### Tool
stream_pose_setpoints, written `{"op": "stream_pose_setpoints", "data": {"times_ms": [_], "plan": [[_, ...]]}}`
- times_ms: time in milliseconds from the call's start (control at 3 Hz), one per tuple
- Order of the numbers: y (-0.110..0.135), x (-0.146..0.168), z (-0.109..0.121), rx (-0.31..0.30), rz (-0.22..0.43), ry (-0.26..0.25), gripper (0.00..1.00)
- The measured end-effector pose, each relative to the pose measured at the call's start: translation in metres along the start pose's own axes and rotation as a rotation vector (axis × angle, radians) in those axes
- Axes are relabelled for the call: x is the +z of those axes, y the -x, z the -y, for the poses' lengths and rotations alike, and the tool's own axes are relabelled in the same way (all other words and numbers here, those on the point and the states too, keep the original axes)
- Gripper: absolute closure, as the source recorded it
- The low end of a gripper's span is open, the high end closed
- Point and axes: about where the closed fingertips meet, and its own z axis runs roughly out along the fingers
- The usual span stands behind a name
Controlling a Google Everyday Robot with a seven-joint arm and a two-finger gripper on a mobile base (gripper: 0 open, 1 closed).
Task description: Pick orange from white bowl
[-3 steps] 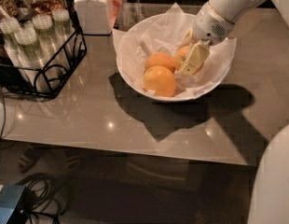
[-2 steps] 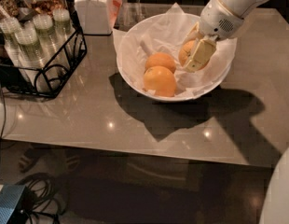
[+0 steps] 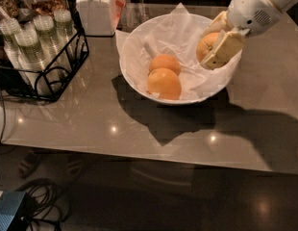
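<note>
The white bowl (image 3: 139, 88), lined with crinkled white paper, sits on the grey table at centre. Two oranges lie in it: one at the front (image 3: 164, 83) and one behind it (image 3: 165, 62). My gripper (image 3: 210, 48) comes in from the upper right and is shut on a third orange (image 3: 206, 45), held above the bowl's right side, clear of the other two. The cream fingers (image 3: 223, 49) flank the fruit, one in front and one behind.
A black wire rack (image 3: 43, 61) with several capped cups stands at the left. A white lidded jar (image 3: 96, 8) stands behind the bowl at the upper left. The table's front edge (image 3: 139, 155) runs across below the bowl.
The gripper has risen and moved to the right with the orange in it, from low inside the bowl to above its right side. The two other oranges have stayed put.
</note>
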Motion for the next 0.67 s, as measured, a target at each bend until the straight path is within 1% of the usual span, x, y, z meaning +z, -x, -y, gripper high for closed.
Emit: {"op": "stream_pose_setpoints", "data": {"times_ms": [333, 667], "plan": [[0.0038, -0.0385, -0.0346, 0.015, 0.053, -0.077, 1.00], [0.0011, -0.0449, -0.0397, 0.023, 0.052, -0.089, 1.00]]}}
